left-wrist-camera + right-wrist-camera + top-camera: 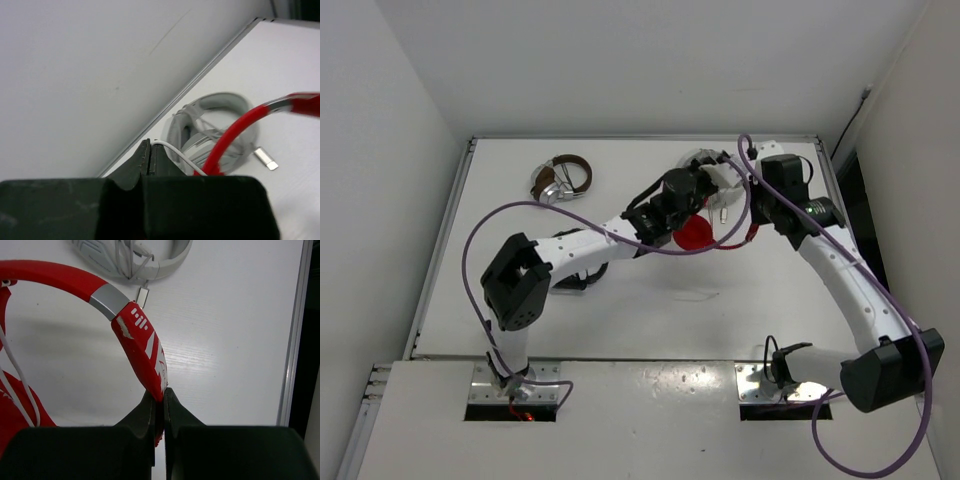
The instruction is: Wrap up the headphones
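The red headphones (695,236) are held up off the table between both arms. My right gripper (161,392) is shut on the lower end of the red headband (55,276), just below its silver slider. A red earcup (12,415) hangs at the left, with the thin white cable (15,370) running down beside it. My left gripper (150,145) is shut on the white cable (180,156), which comes out of the fingertips and runs toward the headband (235,135). In the top view the left gripper (708,190) and right gripper (752,225) are close together at the back right.
A white/grey pair of headphones (220,102) lies by the back wall just beyond both grippers, its metal plug (265,159) beside it. A brown and silver pair (560,180) lies at the back left. The table's right edge (295,340) is close to the right gripper.
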You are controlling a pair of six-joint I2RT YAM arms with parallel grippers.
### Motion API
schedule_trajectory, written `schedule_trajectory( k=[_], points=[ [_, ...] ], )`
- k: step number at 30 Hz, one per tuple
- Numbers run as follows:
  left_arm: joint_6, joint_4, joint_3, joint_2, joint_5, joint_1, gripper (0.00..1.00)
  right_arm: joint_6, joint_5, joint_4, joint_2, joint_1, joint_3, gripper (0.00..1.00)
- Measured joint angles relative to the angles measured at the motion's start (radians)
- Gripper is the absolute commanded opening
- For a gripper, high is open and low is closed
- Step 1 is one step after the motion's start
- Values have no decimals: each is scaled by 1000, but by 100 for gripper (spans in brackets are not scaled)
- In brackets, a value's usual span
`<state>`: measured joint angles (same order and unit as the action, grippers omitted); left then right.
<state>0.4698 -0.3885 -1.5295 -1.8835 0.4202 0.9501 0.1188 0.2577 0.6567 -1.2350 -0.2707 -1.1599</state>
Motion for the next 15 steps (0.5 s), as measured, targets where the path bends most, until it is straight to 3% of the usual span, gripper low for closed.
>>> schedule_trajectory(
  k=[4,14,15],
  points=[
    [-6,36,-1,0,-7,-66,0,-4,-4,-42,12,0,0,0],
    [75,134,14,58,-107,-109,0,-71,-3,-47,16,-13,0,0],
    [80,150,14,67,-135,-122,4,-76,-3,-51,17,-15,1,0]
  ],
)
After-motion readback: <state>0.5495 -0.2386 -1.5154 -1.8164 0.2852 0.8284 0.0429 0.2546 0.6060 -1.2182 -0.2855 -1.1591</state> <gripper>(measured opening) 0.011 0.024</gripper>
